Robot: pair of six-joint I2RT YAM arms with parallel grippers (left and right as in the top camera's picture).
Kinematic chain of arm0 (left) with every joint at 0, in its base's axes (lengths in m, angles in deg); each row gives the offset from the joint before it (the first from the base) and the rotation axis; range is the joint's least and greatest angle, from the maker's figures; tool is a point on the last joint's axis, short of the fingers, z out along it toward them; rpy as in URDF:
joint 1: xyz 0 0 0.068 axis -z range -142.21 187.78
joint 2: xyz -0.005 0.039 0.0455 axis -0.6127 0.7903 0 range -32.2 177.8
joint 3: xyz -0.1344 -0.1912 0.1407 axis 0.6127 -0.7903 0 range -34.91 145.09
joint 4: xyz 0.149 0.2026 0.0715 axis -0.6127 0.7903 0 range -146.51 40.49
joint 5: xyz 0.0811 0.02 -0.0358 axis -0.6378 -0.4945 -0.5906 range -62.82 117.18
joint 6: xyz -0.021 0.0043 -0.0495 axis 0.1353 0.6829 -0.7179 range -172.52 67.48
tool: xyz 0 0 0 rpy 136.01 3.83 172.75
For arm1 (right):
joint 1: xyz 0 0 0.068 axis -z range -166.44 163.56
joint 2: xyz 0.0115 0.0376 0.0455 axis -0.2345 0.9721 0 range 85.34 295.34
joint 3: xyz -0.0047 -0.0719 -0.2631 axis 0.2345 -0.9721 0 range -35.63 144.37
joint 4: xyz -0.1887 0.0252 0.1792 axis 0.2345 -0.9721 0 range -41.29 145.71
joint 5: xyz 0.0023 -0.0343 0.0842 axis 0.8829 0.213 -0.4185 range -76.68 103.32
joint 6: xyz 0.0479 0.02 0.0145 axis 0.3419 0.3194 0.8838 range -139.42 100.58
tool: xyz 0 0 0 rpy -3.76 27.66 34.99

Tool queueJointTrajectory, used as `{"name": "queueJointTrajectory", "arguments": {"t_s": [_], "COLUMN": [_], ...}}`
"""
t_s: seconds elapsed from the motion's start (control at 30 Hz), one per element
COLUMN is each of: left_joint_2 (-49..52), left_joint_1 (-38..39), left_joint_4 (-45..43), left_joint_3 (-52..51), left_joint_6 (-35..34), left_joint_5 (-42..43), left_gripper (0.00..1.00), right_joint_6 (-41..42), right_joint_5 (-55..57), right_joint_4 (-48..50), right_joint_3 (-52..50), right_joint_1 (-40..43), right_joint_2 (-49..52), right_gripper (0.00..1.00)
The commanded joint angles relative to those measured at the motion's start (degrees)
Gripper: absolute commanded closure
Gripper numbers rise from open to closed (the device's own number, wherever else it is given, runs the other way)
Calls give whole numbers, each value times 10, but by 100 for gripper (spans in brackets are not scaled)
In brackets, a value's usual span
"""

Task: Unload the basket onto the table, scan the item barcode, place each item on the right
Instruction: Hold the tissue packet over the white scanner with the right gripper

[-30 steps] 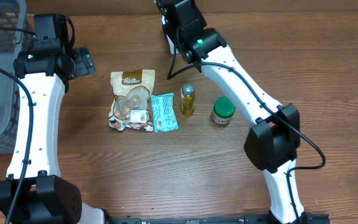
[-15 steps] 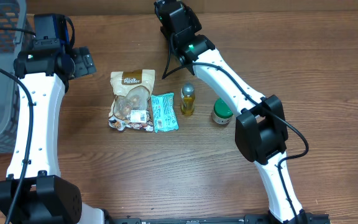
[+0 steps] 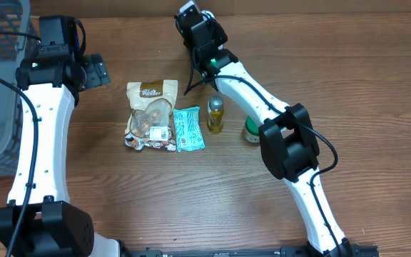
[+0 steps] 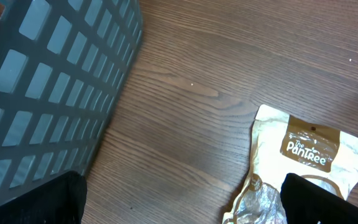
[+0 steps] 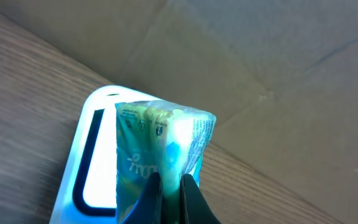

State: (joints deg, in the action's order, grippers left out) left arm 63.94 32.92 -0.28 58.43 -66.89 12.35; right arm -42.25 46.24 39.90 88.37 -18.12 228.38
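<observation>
The right gripper [image 5: 171,186], at the top centre of the overhead view, pinches the lower edge of a teal packet [image 5: 160,143], which overlaps a white scanner [image 5: 86,180] lit blue. The left gripper [image 4: 185,208] is spread wide above the table [image 4: 229,62], between a grey basket [image 4: 55,81] and a snack bag [image 4: 303,155]

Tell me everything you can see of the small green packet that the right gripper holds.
The green packet is a small pouch of glossy, crinkled plastic film, teal and pale green, with small print too blurred to read. In the wrist view it stands up from the right gripper, which is shut on its lower edge. Behind it lies a white device with a dark slot; whether they touch is unclear.
</observation>
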Motion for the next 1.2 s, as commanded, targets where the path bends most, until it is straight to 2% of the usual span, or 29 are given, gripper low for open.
{"name": "queueJointTrajectory", "arguments": {"t_s": [0.0, 0.2, 0.47, 0.6, 1.17], "left_joint_2": [2, 2, 2, 2, 2], "left_joint_1": [4, 4, 4, 4, 4], "left_joint_4": [1, 1, 1, 1, 1], "left_joint_3": [2, 2, 2, 2, 2], "left_joint_6": [11, 11, 11, 11, 11], "left_joint_5": [-6, -6, -6, -6, -6], "left_gripper": [0, 0, 0, 1, 0], "right_joint_6": [-36, -91, -113, -156, -182], "right_joint_5": [18, 20, 21, 22, 41], "right_joint_4": [13, 34, 55, 64, 93], "right_joint_3": [1, 1, 1, 1, 1], "right_joint_1": [0, 1, 2, 2, 10], "right_joint_2": [17, 28, 29, 29, 29], "right_gripper": [96, 96, 96, 96, 96]}}
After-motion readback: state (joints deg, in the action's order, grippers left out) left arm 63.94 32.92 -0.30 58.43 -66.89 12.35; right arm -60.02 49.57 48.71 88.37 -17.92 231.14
